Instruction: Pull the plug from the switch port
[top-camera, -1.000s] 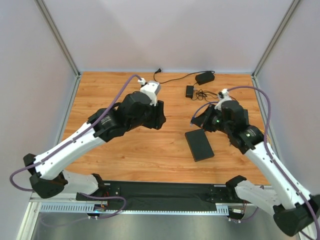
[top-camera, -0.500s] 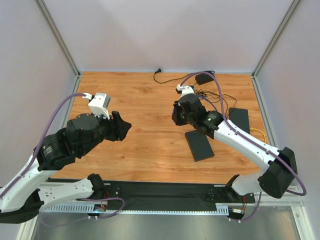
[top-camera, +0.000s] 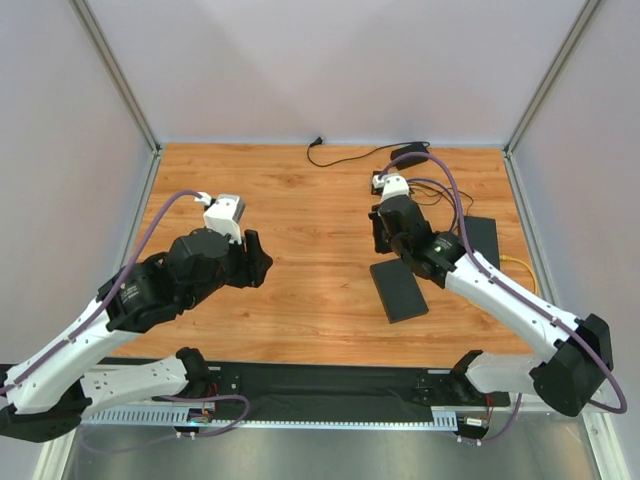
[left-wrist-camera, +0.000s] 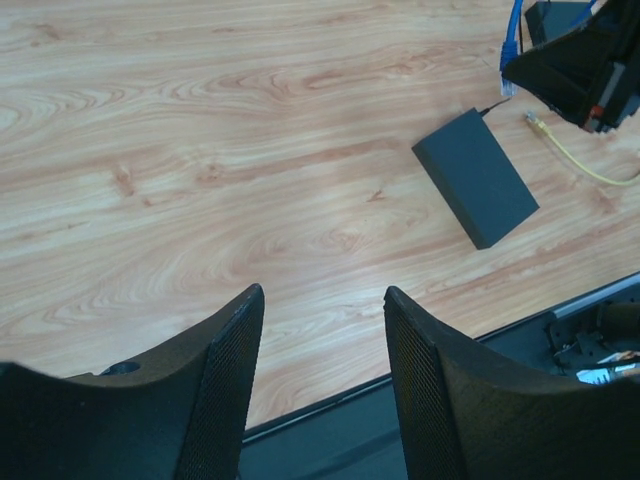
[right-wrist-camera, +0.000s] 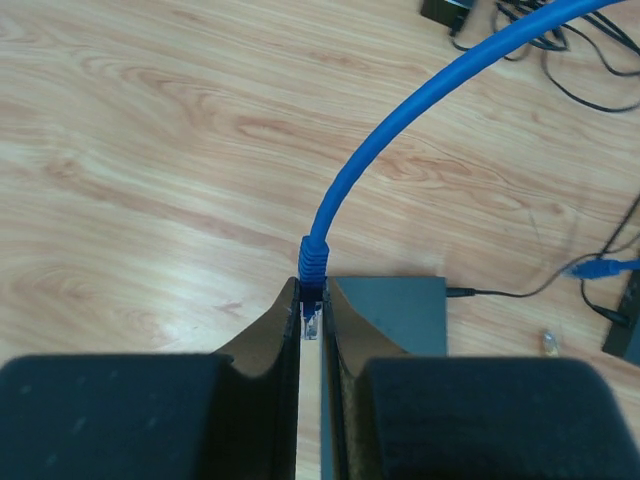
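Blue is the plug (right-wrist-camera: 312, 268) that we find pinched in the right gripper (right-wrist-camera: 311, 305), whose two fingers are clamped on it from either side. Its blue cable (right-wrist-camera: 400, 130) rises from the plug's boot, arcs to the upper right and runs out of the wrist view. Below the gripper is the wood-grain table (top-camera: 300, 200). Just beside the fingers is the corner of a dark grey slab (top-camera: 398, 290), with a thin black wire (right-wrist-camera: 500, 293) leaving its side.

The switch (top-camera: 481, 238) lies flat on the table to the right of the right arm, apart from the held plug, and the arm hides part of it. We cannot make out its row of sockets in any view, so we cannot tell what sits in them. In the right wrist view the frame's right edge cuts the switch off, and the bit of blue beside it is too small for us to identify. A yellow cable (top-camera: 512, 263) ends near the switch.

The left gripper (left-wrist-camera: 322, 300) hangs over bare wood on the table's left half — fingers wide apart, nothing between them.
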